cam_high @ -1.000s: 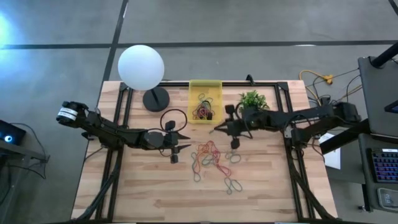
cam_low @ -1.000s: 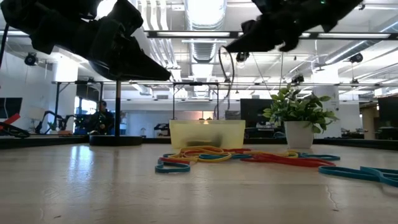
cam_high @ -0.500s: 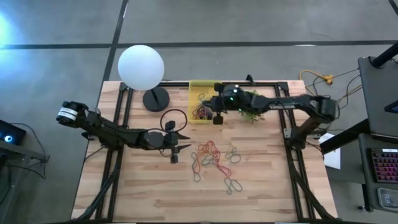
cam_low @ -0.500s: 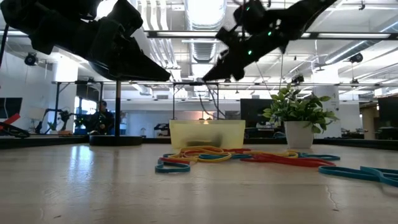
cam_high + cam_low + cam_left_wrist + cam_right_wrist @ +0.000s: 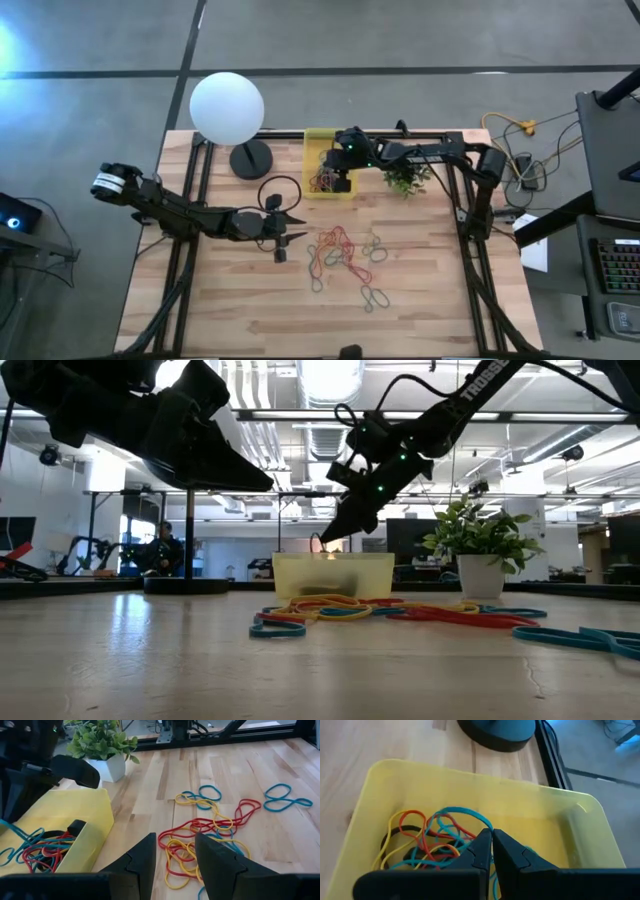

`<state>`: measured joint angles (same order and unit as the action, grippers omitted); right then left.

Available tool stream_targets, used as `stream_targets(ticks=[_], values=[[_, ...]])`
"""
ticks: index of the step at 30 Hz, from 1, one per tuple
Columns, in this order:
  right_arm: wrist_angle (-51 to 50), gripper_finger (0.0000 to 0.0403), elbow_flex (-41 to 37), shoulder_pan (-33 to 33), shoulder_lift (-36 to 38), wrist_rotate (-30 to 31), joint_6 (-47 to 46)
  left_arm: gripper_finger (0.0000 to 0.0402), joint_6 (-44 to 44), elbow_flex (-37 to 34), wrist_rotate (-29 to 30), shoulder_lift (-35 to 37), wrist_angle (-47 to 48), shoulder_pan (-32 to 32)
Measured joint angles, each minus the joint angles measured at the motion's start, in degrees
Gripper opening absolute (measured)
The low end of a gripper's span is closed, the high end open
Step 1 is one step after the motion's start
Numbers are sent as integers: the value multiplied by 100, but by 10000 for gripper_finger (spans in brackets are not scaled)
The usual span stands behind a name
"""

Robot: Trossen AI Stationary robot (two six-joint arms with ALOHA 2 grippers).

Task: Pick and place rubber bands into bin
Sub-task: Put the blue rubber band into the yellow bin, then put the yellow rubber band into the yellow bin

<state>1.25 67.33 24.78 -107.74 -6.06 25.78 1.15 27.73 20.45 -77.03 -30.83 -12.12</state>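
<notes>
The right hand point(image 5: 341, 175) is over the yellow bin point(image 5: 312, 143) at the far edge of the tabletop point(image 5: 240, 310), between the lamp point(image 5: 227, 108) and the potted plant point(image 5: 404, 160). From overhead its fingertips cannot be made out. The right wrist view settles it: the 2 fingers point(image 5: 481, 851) are pressed together, tips directly above the tangle of bands inside the bin point(image 5: 470, 790). A blue band point(image 5: 462, 813) loops up just at the tips; whether it is pinched between them cannot be told. The level view shows the right hand point(image 5: 328, 532) angled down, tips just above the bin's rim point(image 5: 332, 574), a height the overhead picture does not give.

The left hand point(image 5: 293, 226) is near the middle of the tabletop, left of the loose rubber bands point(image 5: 338, 255). The left wrist view shows its 2 fingers point(image 5: 145, 857) apart with a moderate gap, nothing between them, pointing at the red, yellow and blue pile point(image 5: 200, 832). The level view shows the left hand point(image 5: 215, 455) well above the tabletop.

The left wrist view shows both lots at once: bands already in the bin point(image 5: 30, 847) and the remaining spread on the wood, including 2 separate blue ones point(image 5: 285, 797) farther out. Overhead, strays point(image 5: 376, 297) lie nearer the front edge.
</notes>
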Motion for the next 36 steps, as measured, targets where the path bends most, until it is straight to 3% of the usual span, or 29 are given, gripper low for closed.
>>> stream_targets(ticks=[8,17,21,24,29,33,36], values=[[-268,16,-4,96,86,1,-306,121,0,0,0,0,2,0],[-865,108,-10,115,119,-66,-441,121,2,0,0,0,-11,0],[-1416,141,-11,115,218,-870,-258,121,0,0,-65,0,4,0],[-1862,150,-22,66,360,-1445,-231,121,-2,0,-465,0,85,0],[-2588,149,-148,-163,681,-2052,-95,121,-3,-2,-1054,-2,331,-4],[-2686,140,-457,-494,1045,-2532,-51,121,-8,-2,-1119,-182,326,-4],[-2713,133,-811,-781,1358,-2567,-152,121,-7,52,-1119,-451,250,0]])
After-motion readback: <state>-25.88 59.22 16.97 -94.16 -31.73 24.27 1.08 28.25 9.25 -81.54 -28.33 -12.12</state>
